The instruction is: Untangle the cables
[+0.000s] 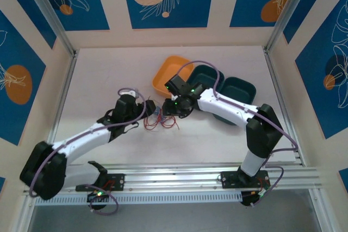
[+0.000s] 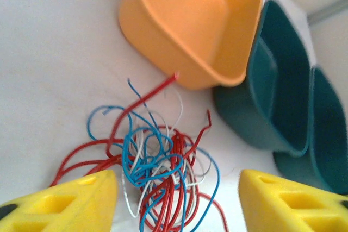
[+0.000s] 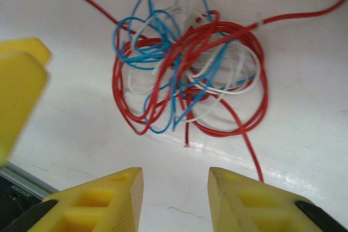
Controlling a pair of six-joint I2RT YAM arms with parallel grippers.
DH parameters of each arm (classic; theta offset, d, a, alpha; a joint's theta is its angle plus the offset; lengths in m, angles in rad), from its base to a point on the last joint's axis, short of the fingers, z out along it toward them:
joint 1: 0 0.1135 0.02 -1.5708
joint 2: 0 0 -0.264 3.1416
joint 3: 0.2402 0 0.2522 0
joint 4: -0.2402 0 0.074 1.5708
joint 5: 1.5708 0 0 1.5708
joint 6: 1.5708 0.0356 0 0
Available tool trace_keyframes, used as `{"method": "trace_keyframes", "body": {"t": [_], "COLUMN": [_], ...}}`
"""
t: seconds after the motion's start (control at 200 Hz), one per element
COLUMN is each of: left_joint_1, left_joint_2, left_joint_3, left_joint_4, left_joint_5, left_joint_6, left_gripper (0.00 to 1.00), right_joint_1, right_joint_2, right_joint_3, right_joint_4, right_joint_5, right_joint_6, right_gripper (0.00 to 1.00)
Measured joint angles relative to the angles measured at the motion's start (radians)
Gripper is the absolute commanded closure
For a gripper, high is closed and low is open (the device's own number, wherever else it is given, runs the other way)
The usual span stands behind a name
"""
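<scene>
The cables (image 1: pixel 160 119) lie in one knotted heap of red, blue and whitish wire on the white table (image 1: pixel 103 74), just in front of the orange bin (image 1: pixel 171 70) and between the two arms. The left gripper (image 1: pixel 148 107) sits at the heap's left side and the right gripper (image 1: pixel 171 108) at its right.

In the left wrist view the left gripper (image 2: pixel 178 177) stands wide open. Its yellow fingers (image 2: pixel 81 202) flank the near part of the tangle (image 2: pixel 157 172) without pinching any strand (one red end sticks up towards the orange bin (image 2: pixel 185 20)). Two teal bins (image 2: pixel 277 91) sit side by side to the right of the orange one, touching it.

In the right wrist view the right gripper (image 3: pixel 175 173) is only partly open, with a narrow gap and bare table between its fingers (image 3: pixel 109 199). The tangle (image 3: pixel 185 74) lies just beyond the tips, red loops ringing blue and whitish coils, with red tails trailing outward. A blurred yellow shape (image 3: pixel 16 91) sits at the left edge.
</scene>
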Motion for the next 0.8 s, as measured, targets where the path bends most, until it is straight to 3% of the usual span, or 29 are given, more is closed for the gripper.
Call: {"method": "trace_keyframes", "body": {"t": [0.15, 0.455, 0.8], "left_joint_1": [0.003, 0.019, 0.020], "left_joint_2": [-0.142, -0.197, -0.189], "left_joint_3": [-0.038, -0.102, -0.113], "left_joint_4": [-0.084, -0.254, -0.264], "left_joint_5": [-0.142, -0.303, -0.325], "left_joint_6": [-0.025, -0.056, -0.065], "left_gripper": [0.00, 0.00, 0.00], "right_joint_1": [0.042, 0.051, 0.033], "right_joint_2": [0.070, 0.229, 0.307], "right_joint_3": [0.108, 0.210, 0.268], "right_joint_4": [-0.052, -0.096, -0.106], "right_joint_5": [0.033, 0.037, 0.045], "right_joint_6": [-0.018, -0.024, -0.018], "right_gripper": [0.76, 0.85, 0.84]}}
